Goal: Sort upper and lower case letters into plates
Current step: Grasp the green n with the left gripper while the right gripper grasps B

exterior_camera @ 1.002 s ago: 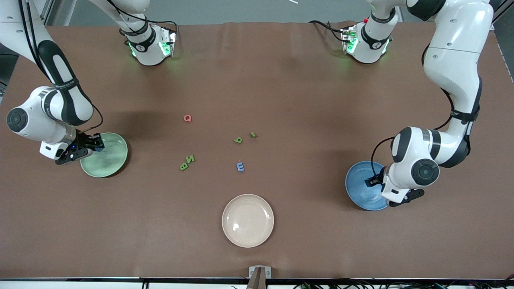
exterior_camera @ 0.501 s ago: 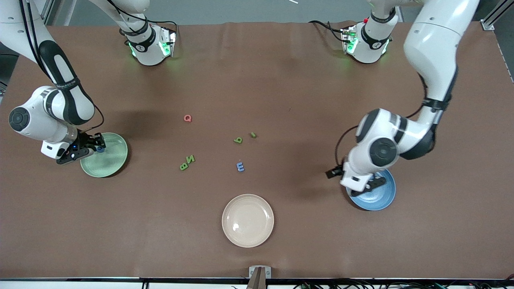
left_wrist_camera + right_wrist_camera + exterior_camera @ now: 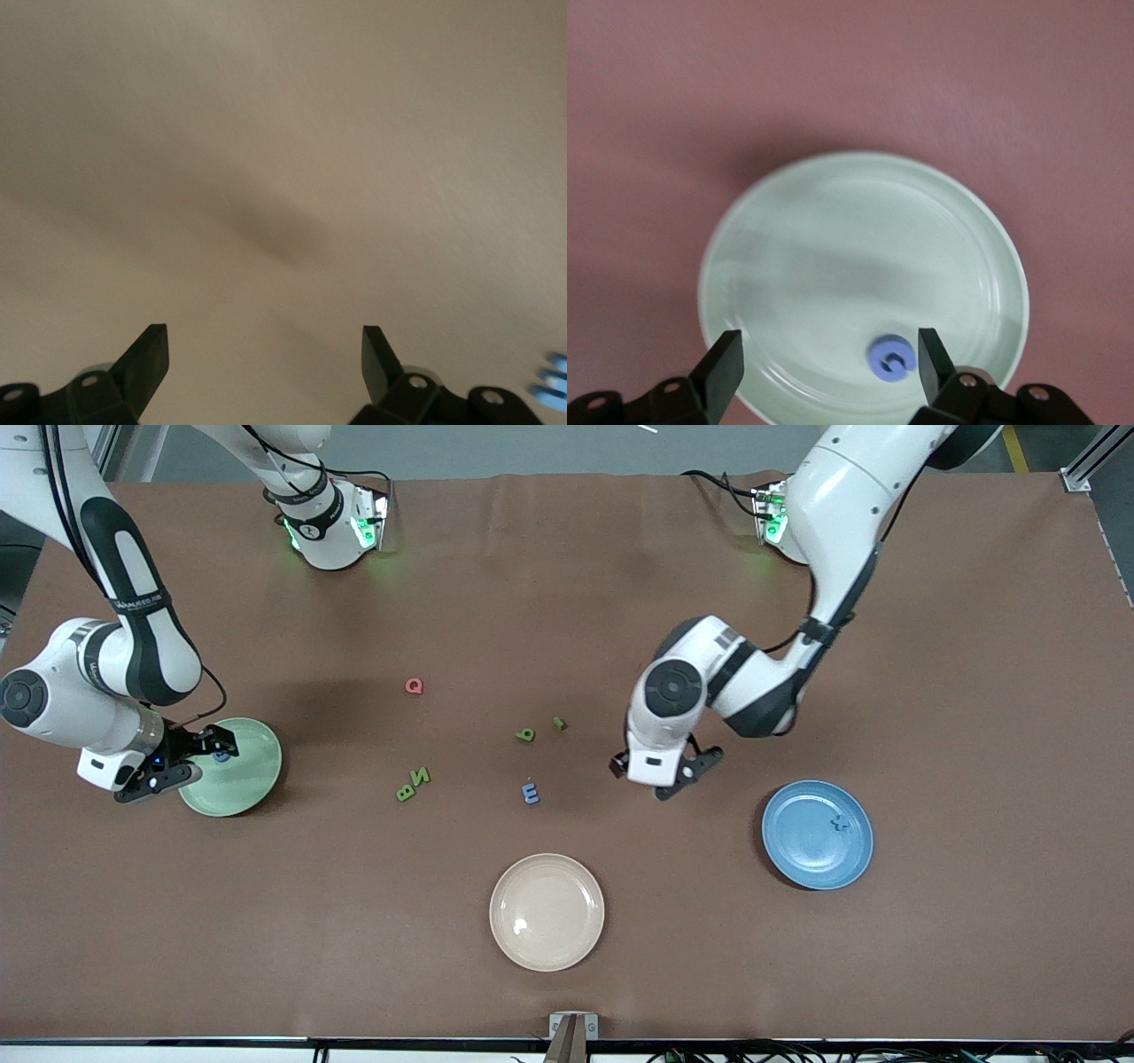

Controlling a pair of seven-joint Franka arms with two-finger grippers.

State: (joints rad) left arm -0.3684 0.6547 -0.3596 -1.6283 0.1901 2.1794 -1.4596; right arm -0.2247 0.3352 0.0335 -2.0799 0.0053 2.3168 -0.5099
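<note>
My left gripper (image 3: 660, 778) hangs over bare bench (image 3: 567, 584), jaws apart and empty, the blue letter (image 3: 530, 792) just beside it; I should centre before descending. My right gripper (image 3: 197, 757), jaws apart, sits over the green plate (image 3: 252, 779), 1 blue piece (image 3: 892, 358) lying below it. The blue plate (image 3: 797, 850) holds 1.

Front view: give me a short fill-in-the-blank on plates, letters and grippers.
1. The small blue letter below the right gripper lies in the pale ____ plate.
2. The cream plate holds ____ letters.
3. The left gripper has its jaws ____ over bare table.
4. The Q is ____.

Missing: green; no; open; pink
</note>
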